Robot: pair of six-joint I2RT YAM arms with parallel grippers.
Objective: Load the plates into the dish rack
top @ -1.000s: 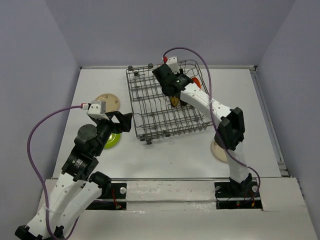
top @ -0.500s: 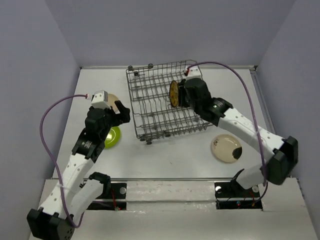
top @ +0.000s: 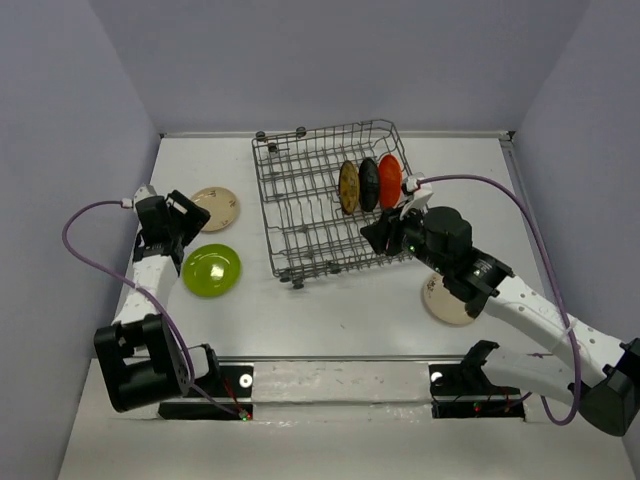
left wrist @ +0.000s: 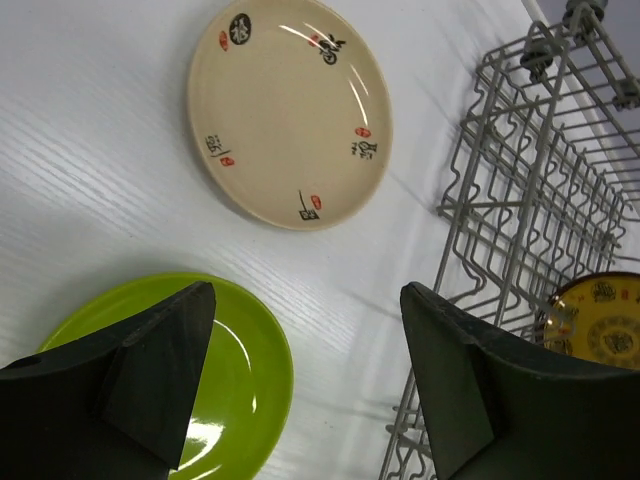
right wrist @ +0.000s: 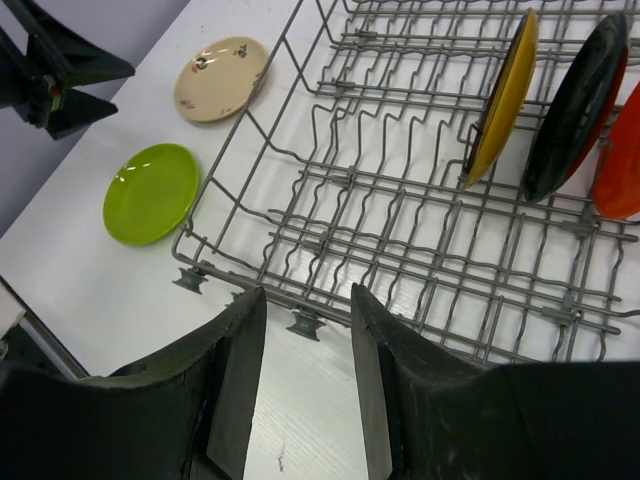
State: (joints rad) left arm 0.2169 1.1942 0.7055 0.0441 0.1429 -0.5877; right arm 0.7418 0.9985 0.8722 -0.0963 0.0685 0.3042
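White worktop, grey walls. Dish rack far centre, three plates upright at its right end. Green plate flat, near-right of left jaws, which are wide open and empty. Left arm nearest. Marked cream plate beside it. Right jaws apart, empty, over rack's near edge.

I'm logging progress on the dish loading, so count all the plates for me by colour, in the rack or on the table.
Orange plate: 1
Black plate: 1
Yellow-brown plate: 1
Lime green plate: 1
Cream: 2, the marked cream plate and the half-hidden cream plate
Total: 6
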